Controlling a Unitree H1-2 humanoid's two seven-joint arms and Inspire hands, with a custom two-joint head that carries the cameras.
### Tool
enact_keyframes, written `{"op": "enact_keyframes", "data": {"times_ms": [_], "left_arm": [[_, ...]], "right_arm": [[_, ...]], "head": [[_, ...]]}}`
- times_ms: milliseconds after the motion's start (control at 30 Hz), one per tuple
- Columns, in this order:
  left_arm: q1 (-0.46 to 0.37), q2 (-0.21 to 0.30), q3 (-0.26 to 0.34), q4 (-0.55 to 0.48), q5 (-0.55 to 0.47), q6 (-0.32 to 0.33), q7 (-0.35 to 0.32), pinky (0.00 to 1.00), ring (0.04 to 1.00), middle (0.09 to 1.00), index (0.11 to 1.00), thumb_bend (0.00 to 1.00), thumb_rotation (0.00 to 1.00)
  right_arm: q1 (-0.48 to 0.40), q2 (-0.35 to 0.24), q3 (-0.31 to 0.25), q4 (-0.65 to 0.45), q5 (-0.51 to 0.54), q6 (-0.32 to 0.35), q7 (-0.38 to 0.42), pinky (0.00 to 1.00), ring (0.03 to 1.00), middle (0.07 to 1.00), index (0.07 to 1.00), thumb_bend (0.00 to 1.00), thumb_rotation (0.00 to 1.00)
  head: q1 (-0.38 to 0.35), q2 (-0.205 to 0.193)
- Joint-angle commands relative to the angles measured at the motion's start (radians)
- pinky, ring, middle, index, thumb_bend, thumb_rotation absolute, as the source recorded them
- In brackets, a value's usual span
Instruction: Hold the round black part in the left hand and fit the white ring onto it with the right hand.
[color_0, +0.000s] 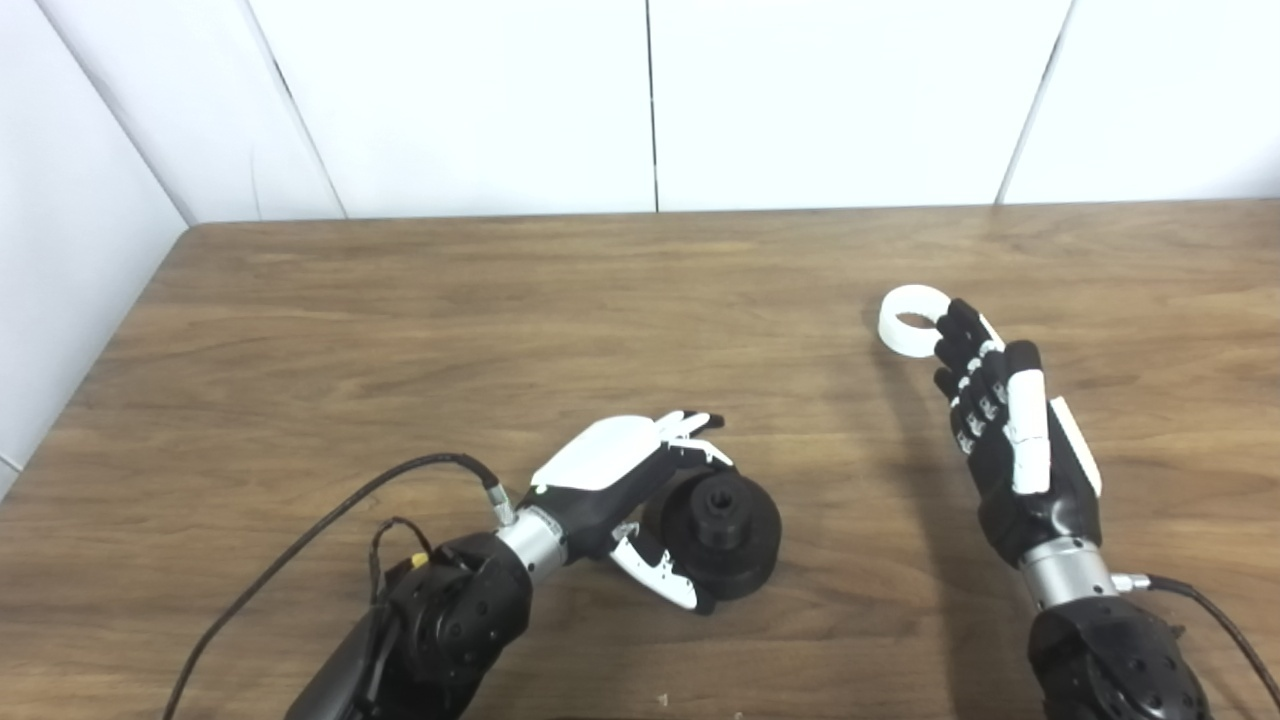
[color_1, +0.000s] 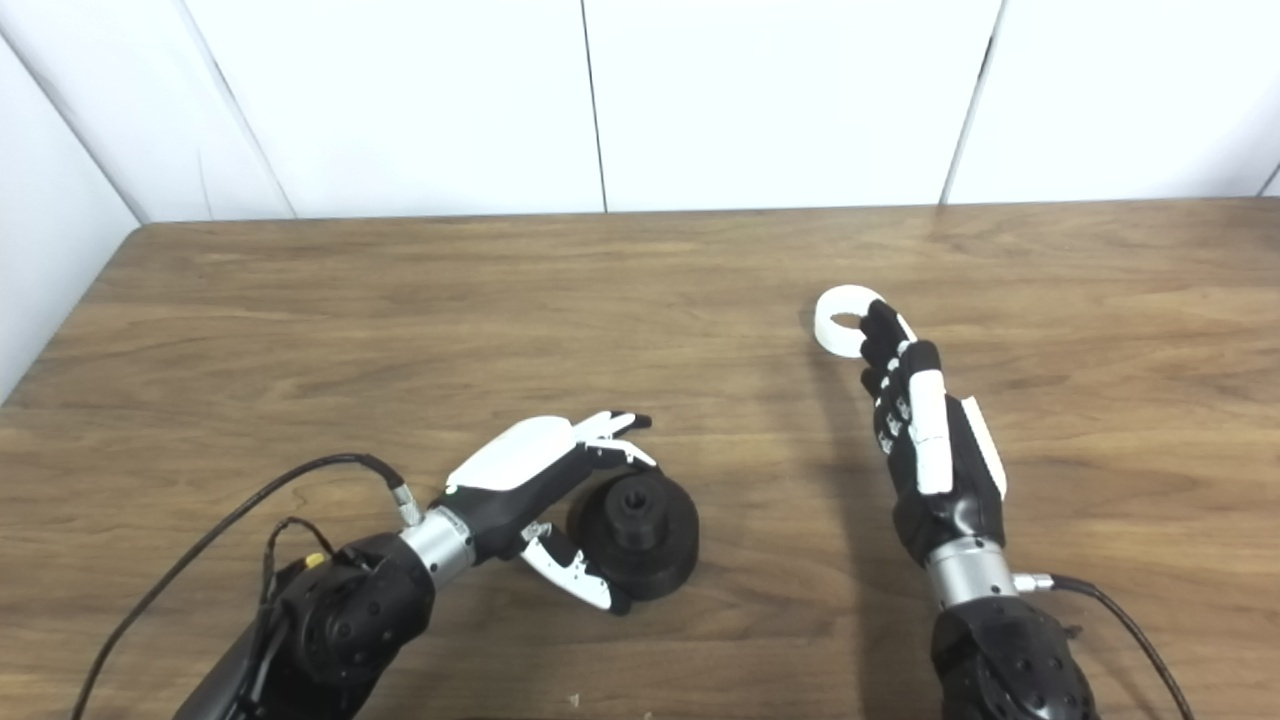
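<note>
The round black part (color_0: 728, 535) lies flat on the wooden table (color_0: 500, 330), its raised hub pointing up. My left hand (color_0: 615, 475) is cupped around the part's left side. Its fingers (color_0: 690, 428) reach over the back rim and its thumb (color_0: 660, 575) lies along the front rim, spread and not clamped. The white ring (color_0: 903, 322) lies flat farther back on the right. My right hand (color_0: 1010, 430) stretches toward it, open, with nearly straight fingers. Its fingertips (color_0: 958, 318) sit at the ring's right edge, hiding part of it; I cannot tell whether they touch.
White wall panels (color_0: 650, 100) close off the table's back edge and left side. Black cables (color_0: 330, 520) trail from both wrists across the near part of the table.
</note>
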Motion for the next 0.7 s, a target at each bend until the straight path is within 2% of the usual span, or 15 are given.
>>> {"op": "enact_keyframes", "data": {"times_ms": [0,100,133,167,267,333,400,500,667], "left_arm": [[0.006,0.008,-0.002,-0.005,0.001,-0.006,-0.026,0.94,1.0,0.988,0.709,0.84,0.19],[0.005,0.004,0.005,-0.006,-0.002,-0.004,-0.031,0.94,1.0,0.989,0.707,0.84,0.19],[0.005,0.003,0.007,-0.005,-0.002,-0.003,-0.032,0.94,1.0,0.99,0.707,0.84,0.19],[0.005,0.002,0.009,-0.004,-0.001,-0.004,-0.034,0.94,1.0,0.991,0.708,0.84,0.19],[0.005,0.0,0.01,-0.001,0.004,-0.006,-0.038,0.94,1.0,0.992,0.71,0.84,0.19],[0.005,-0.001,0.01,0.002,0.006,-0.009,-0.039,0.94,1.0,0.991,0.712,0.84,0.19],[0.006,-0.002,0.012,0.007,0.003,-0.013,-0.037,0.95,1.0,0.991,0.712,0.84,0.19],[0.006,-0.006,0.014,0.015,0.001,-0.02,-0.034,0.95,1.0,0.991,0.709,0.85,0.2],[0.004,-0.012,0.017,0.02,0.004,-0.019,-0.034,0.95,1.0,0.991,0.709,0.85,0.19]], "right_arm": [[-0.014,-0.003,-0.005,-0.04,0.011,-0.007,0.002,1.0,0.978,0.956,0.935,0.64,1.0],[-0.025,-0.016,-0.007,-0.044,-0.005,-0.013,0.003,1.0,0.985,0.953,0.934,0.65,1.0],[-0.036,-0.04,0.006,-0.043,-0.069,-0.034,-0.001,0.99,0.975,0.945,0.928,0.64,0.99],[-0.055,-0.067,0.015,-0.041,-0.132,-0.046,-0.006,0.97,0.96,0.933,0.915,0.61,0.94],[-0.122,-0.147,0.039,-0.032,-0.332,-0.053,-0.034,0.86,0.903,0.889,0.844,0.62,0.62],[-0.18,-0.194,0.051,-0.019,-0.434,-0.031,-0.042,0.87,0.902,0.882,0.814,0.67,0.51],[-0.236,-0.226,0.059,0.008,-0.493,-0.014,-0.038,0.86,0.899,0.881,0.792,0.71,0.43],[-0.303,-0.258,0.072,0.057,-0.544,-0.003,-0.026,0.83,0.903,0.885,0.763,0.77,0.36],[-0.405,-0.294,0.095,0.187,-0.575,0.002,0.006,0.83,0.903,0.887,0.733,0.8,0.36]], "head": [[0.001,0.002],[0.001,0.005],[0.0,0.006],[-0.001,0.006],[-0.005,0.004],[-0.006,0.005],[-0.007,0.005],[-0.007,0.005],[-0.004,0.003]]}}
